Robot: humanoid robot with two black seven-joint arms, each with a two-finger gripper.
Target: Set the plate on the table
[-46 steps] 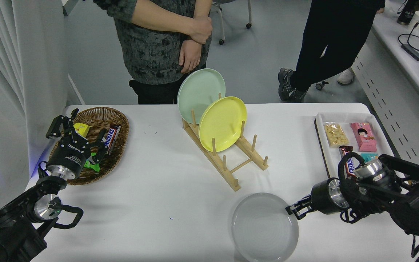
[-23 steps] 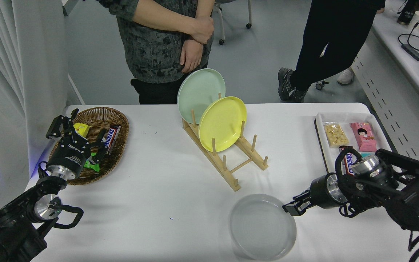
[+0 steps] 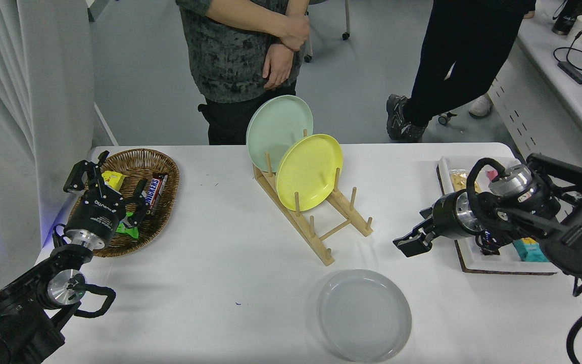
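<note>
From the head view, the white table [image 3: 220, 263] is lying under a grey floor [image 3: 361, 76] at the far side, with a pale curtain [image 3: 23, 101] hanging beyond the table's left edge and a white counter [image 3: 569, 86] running past its right edge. Two people are standing on the floor beyond the table: one person [image 3: 240, 50] in a mottled grey top with hands clasped, another [image 3: 452, 55] in black trousers.

Three plates are showing. The grey plate [image 3: 365, 315] is lying flat on the table, near its front edge and in front of the wooden rack [image 3: 316, 222], touching nothing else. The yellow plate [image 3: 309, 172] and the green plate [image 3: 280, 132] are standing tilted in the rack, green behind yellow.

One wicker basket [image 3: 162, 202] of wrapped snacks is sitting left of the rack, and one white tray [image 3: 478, 263] of snacks right of it.

The right gripper [image 3: 411, 242] is hovering right of the rack, above and apart from the grey plate; its jaws are holding nothing, and how far apart they are cannot be told. The left gripper [image 3: 103, 187] is resting over the basket, fingers spread and empty.
</note>
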